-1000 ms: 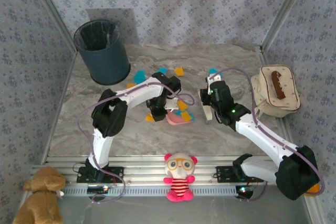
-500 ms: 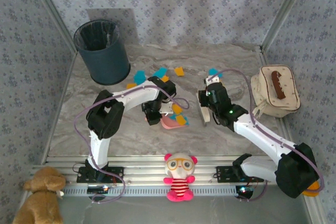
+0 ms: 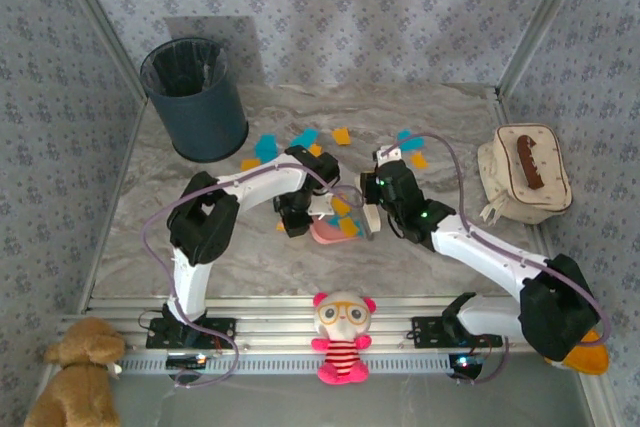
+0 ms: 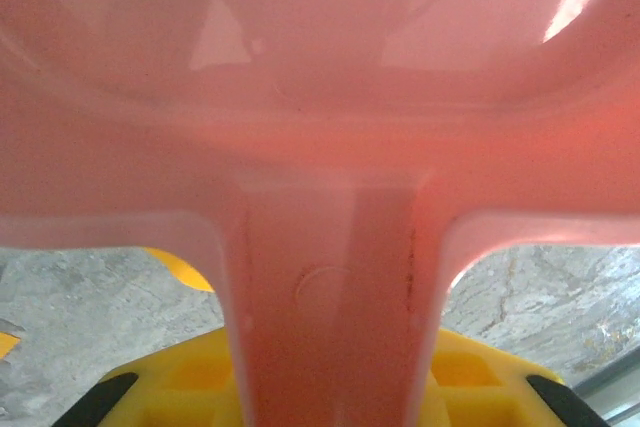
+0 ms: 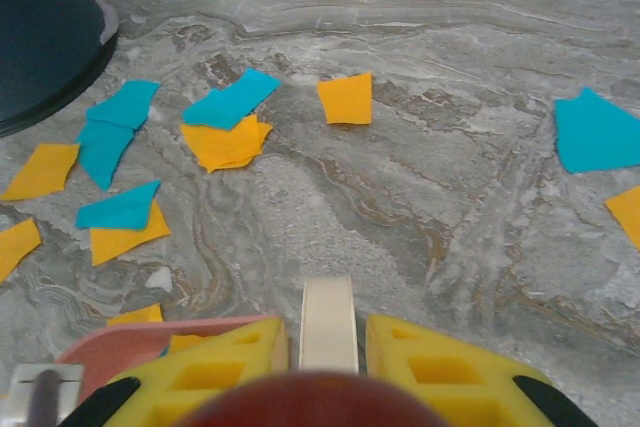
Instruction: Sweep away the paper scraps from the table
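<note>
since a second ago my right claw (image 3: 374, 205) has swung left across the table (image 3: 150, 217) and now sits just beside the pink dustpan (image 3: 328, 233). it is pinched together on a pale cream handle (image 5: 328, 322). my left claw (image 3: 298, 217) is clamped on the dustpan's stem, which fills the gap between my yellow fingers (image 4: 480, 377).

the paper scraps (image 5: 345, 99) are small, flat, ragged pieces of orange and cyan-blue. most lie loose on the marble beyond the pan, some overlapping, between the dark blue bin (image 3: 195, 97) and my right arm. a few sit in the pan itself, with a cyan one against its far wall in my left wrist view.

the tabletop is grey-beige with swirling veins, edged by aluminium rails (image 3: 300, 307) and closed in by blue floral walls (image 3: 400, 17). a cream bag (image 3: 525, 172) rests at the right, a striped doll (image 3: 342, 337) and a brown teddy (image 3: 75, 372) along the near edge.
</note>
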Controlling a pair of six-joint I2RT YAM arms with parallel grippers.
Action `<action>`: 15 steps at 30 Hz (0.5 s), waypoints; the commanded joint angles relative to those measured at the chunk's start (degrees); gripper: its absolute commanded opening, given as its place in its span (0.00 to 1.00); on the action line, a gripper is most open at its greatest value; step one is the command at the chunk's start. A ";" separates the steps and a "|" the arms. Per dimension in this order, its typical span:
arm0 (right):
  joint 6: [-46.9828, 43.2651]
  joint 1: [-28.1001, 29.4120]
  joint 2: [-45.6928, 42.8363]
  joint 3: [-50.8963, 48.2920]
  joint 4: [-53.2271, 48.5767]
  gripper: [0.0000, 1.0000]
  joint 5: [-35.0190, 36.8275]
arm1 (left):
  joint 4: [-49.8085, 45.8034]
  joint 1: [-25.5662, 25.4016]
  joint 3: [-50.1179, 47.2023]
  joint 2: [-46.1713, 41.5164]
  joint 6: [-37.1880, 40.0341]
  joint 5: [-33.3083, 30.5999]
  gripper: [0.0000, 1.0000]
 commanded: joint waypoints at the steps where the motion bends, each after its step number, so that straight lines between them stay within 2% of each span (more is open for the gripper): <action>1: 1.63 0.56 0.93 -0.27 1.60 0.00 -2.39 | -0.02 -0.33 2.19 1.45 -0.65 0.97 0.00; 15: -1.23 0.86 -3.07 -0.05 3.96 0.00 -6.05 | 0.79 -0.59 4.09 3.42 -0.83 1.84 0.00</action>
